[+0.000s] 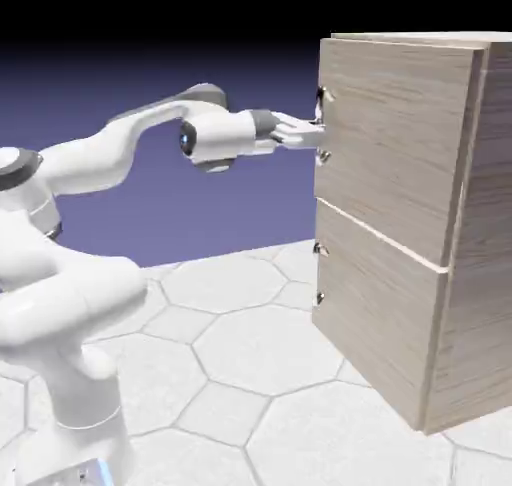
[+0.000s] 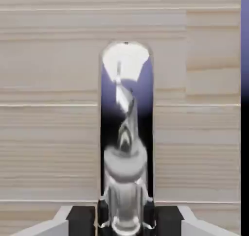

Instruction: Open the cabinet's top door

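While the cabinet (image 1: 400, 224) fills the right of the exterior view, standing on the hexagon-tiled floor (image 1: 250, 354) with its 2 stacked fronts both flush and no gap showing along either edge, the task reads as barely started: grasp phase, no pull yet, by my judgement. The top door (image 1: 395, 144) is the upper panel, shut, meeting the lower door (image 1: 375, 324) at a thin seam about halfway down the front. The white arm (image 1: 90, 164) rises at lower left and runs level to the right, so the gripper (image 1: 312, 134) sits against the upper panel's near edge, right at the short silver handle (image 1: 323, 126). Hand view: wood grain fills the frame and the handle (image 2: 125, 133) runs up the middle as a bright mirrored bar, its base large at the bottom edge between the 2 grey fingertips (image 2: 65, 220). The tips straddle the bar closely, but whether the pads press on the metal or stand just off it cannot be told from either view, so grip is unconfirmed. Next move, as I judge it: confirm closure on the bar, then draw back along an arc about the door's hinge rather than straight out, keeping the wrist turning with the panel so the bar does not slip from the pads
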You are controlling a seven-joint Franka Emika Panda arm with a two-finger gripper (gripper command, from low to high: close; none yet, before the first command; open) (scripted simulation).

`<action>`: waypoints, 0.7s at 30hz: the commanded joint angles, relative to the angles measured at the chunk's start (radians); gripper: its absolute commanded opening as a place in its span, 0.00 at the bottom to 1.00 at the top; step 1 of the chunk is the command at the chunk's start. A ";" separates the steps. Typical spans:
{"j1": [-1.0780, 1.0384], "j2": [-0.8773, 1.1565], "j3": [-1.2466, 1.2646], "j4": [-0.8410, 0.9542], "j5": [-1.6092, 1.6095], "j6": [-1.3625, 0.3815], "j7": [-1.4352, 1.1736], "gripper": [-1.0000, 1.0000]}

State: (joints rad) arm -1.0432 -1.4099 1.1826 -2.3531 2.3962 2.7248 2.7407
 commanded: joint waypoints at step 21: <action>0.441 -0.107 -0.640 -0.614 -0.328 -0.696 -0.277 0.00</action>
State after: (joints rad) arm -0.6022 -1.5171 0.5425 -2.9667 2.0672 2.0304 2.4635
